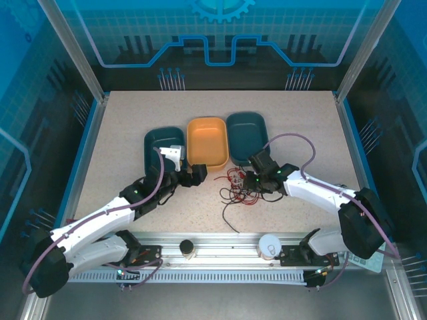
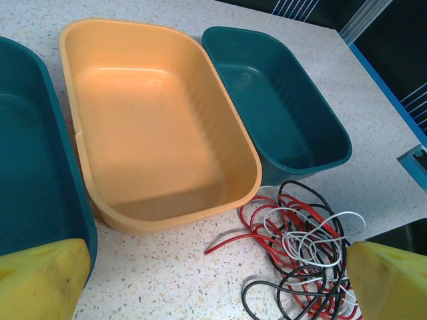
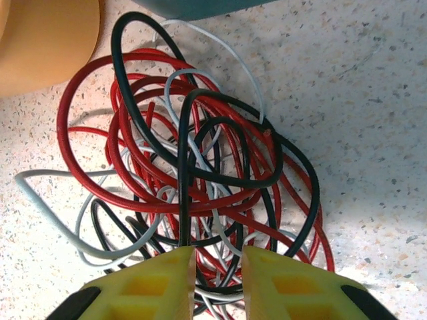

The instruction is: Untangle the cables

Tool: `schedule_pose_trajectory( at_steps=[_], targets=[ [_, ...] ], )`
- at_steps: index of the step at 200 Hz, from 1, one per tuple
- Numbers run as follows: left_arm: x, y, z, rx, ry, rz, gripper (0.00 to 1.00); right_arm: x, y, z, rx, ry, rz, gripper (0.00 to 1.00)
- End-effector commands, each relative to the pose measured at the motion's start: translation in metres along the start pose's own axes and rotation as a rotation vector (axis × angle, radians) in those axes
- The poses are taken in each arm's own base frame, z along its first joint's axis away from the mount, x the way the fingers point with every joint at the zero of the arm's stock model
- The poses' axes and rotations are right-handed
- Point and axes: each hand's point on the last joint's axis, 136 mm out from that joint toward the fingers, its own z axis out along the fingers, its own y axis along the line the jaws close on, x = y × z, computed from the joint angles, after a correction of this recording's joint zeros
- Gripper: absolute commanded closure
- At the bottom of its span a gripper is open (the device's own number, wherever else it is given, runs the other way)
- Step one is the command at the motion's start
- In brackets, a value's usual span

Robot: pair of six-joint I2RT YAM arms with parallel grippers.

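The cables [image 1: 241,188] are a loose tangle of thin red, black and whitish wires on the speckled table, just in front of the right teal bin. One black end trails toward the near edge. My right gripper [image 1: 257,181] hangs over the tangle's right side. In the right wrist view its yellow fingers [image 3: 153,283] stand a narrow gap apart, right gripper [image 3: 218,267], with several strands of the cables [image 3: 200,153] running between and under them. My left gripper [image 1: 195,175] is wide open left of the pile; left gripper [image 2: 213,293] has bare table between its fingers and the cables [image 2: 300,247] to its right.
Three bins stand in a row behind the tangle: a teal bin [image 1: 163,143], the orange bin [image 2: 153,120] and another teal bin [image 1: 247,132]. Two small cups [image 1: 188,249] [image 1: 269,245] sit on the near rail. Blue walls enclose the table.
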Motion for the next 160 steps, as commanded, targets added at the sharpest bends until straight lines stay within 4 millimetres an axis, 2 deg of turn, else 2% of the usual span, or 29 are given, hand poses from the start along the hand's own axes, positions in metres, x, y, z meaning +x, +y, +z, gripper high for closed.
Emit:
schedule_pose_trajectory(
  at_steps=[1,38,93,160],
  targets=[
    [-0.003,0.000,0.000,-0.010,-0.018,-0.023,0.01,0.001,0.007,-0.005,-0.007,-0.011,0.000,0.74],
    [-0.003,-0.001,0.001,-0.008,-0.009,-0.026,0.01,0.006,0.014,-0.010,-0.013,-0.025,0.009,0.71],
    [-0.002,-0.002,0.004,-0.007,0.006,-0.031,0.01,0.002,0.018,-0.015,0.010,-0.060,-0.001,0.70],
    [-0.001,-0.001,0.003,-0.015,0.009,-0.028,0.01,-0.003,0.022,0.003,0.014,-0.068,0.010,0.71]
  ],
)
